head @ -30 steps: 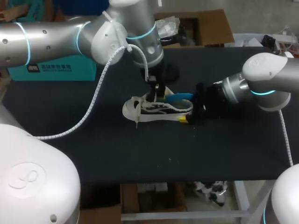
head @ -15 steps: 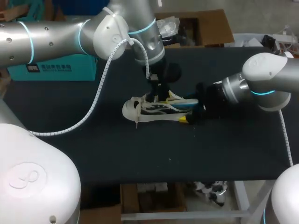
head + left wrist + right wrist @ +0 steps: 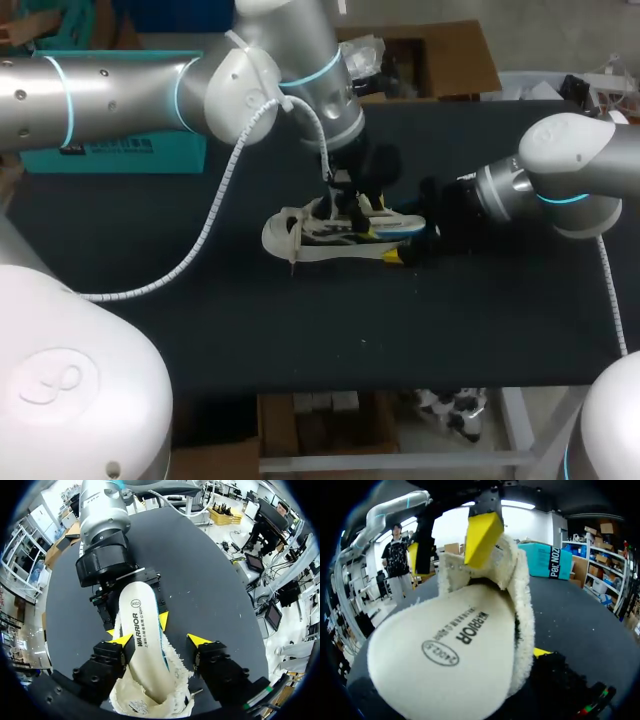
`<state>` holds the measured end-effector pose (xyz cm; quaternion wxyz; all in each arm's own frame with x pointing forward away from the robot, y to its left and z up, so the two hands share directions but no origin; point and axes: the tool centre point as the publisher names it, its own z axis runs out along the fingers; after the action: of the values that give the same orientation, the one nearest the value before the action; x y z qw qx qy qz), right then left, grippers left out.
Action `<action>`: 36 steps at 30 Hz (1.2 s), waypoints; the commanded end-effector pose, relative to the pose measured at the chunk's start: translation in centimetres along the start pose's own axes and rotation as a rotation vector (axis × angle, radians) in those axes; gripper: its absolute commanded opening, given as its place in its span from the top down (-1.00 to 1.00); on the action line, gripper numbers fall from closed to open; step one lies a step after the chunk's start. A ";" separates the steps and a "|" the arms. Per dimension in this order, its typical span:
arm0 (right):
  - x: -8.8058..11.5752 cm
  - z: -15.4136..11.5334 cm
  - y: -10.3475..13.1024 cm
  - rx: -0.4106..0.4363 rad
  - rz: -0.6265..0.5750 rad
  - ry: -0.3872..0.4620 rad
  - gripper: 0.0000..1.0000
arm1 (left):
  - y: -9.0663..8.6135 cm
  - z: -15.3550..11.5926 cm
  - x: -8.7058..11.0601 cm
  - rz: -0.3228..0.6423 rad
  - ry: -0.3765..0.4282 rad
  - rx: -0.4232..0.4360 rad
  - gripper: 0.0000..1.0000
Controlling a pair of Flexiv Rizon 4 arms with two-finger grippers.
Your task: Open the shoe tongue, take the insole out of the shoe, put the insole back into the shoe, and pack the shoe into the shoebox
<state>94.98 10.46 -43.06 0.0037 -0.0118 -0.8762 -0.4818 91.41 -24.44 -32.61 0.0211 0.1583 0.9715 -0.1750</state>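
The white shoe (image 3: 310,235) stands upright mid-table, with its fleece lining (image 3: 167,682) showing. The white insole (image 3: 137,640) with a blue underside lies inside it, its heel end (image 3: 445,650) sticking out toward my right gripper. My left gripper (image 3: 352,208) hangs over the shoe's opening. Its fingers stand open on either side of the insole and do not clamp it. My right gripper (image 3: 405,248) holds the shoe's heel, with a yellow fingertip (image 3: 163,620) against each side. The teal shoebox (image 3: 120,155) stands at the back left, partly behind my left arm.
An open cardboard box (image 3: 440,60) stands at the table's back edge. Dark tabletop (image 3: 300,330) stretches in front of the shoe toward the near edge.
My left gripper has moved slightly right with the insole, which has slid from above the heel down into the shoe. Its fingers have spread apart and let go. The right arm stayed still.
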 end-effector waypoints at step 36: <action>0.1 0.4 -0.4 -0.003 -0.001 0.001 1.00 | -2.3 3.0 -3.4 -0.043 -0.146 0.007 0.17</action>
<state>94.98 10.46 -43.06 0.0037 -0.0119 -0.8762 -0.4818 94.27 -29.22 -34.73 0.0824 0.1267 0.9707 -0.1866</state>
